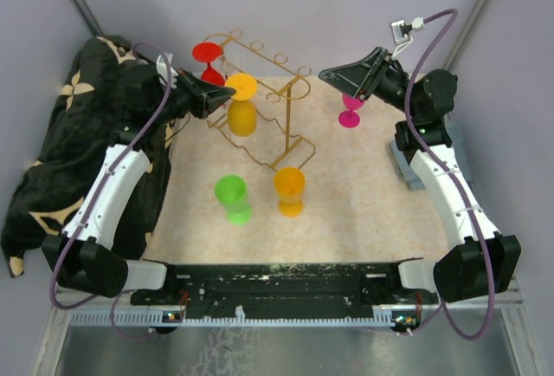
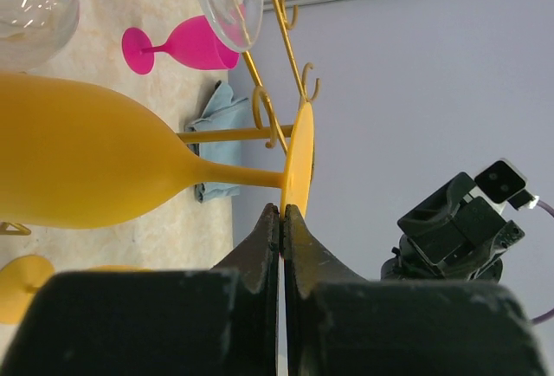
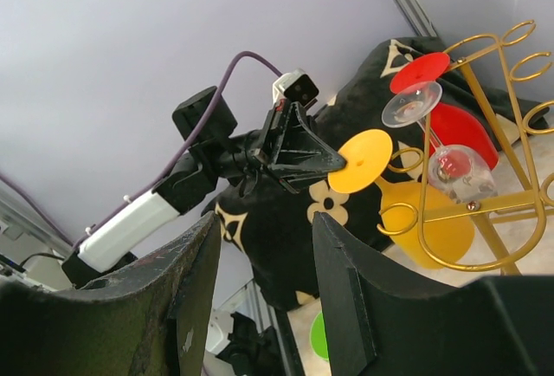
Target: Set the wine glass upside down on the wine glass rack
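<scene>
While the left gripper [image 2: 283, 211] is clamped on the rim of its round foot, the amber-yellow plastic wine glass [image 1: 242, 119] hangs upside down against the gold thin-wire wine glass rack [image 1: 281, 125]. Its stem is upright, with the bowl mouth facing the speckled bench [image 1: 346, 211]. The right gripper [image 3: 264, 229] is well apart from it, with jaws apart and empty.

Rack [image 1: 285, 129] rear centre; wine glass [image 1: 242, 116] inverted at its left side; blanket [image 1: 52, 159] left of table [image 1: 346, 203].
</scene>
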